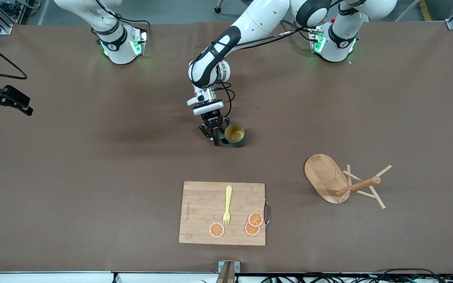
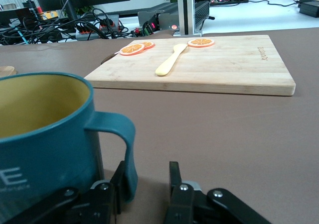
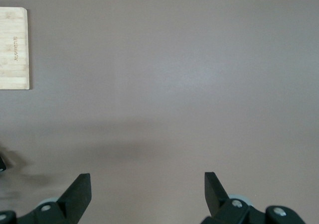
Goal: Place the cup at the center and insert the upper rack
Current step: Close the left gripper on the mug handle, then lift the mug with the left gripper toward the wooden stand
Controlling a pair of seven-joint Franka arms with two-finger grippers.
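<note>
The cup (image 1: 236, 135) stands upright on the table (image 1: 92, 165) near its middle, mouth up, mustard-yellow inside showing. Its handle (image 2: 122, 149) points toward the right arm's end of the table. The cutting board (image 1: 222, 213) lies nearer to the front camera than the cup and carries a yellow fork (image 1: 227, 206) and three orange slices (image 1: 252, 224).

The left gripper (image 1: 215, 138) is down at table level just beside the cup, on the handle side. In the left wrist view its two fingers (image 2: 174, 184) stand a narrow gap apart with the handle between them, close against one finger; whether they press on the handle cannot be told.

The upper rack (image 1: 342, 182) stands upright on its base toward the left arm's end of the table, nearer to the front camera than the cup and well apart from it. Its oval base (image 1: 325, 177) lies flat on the table, flat face up. The central post (image 1: 358, 186) rises upright from the base; this is the long axis. The thin pegs (image 1: 376, 196) splay out around the post.

The right gripper (image 3: 147, 186) waits up over bare table at the right arm's end, fingers spread wide and holding nothing
</note>
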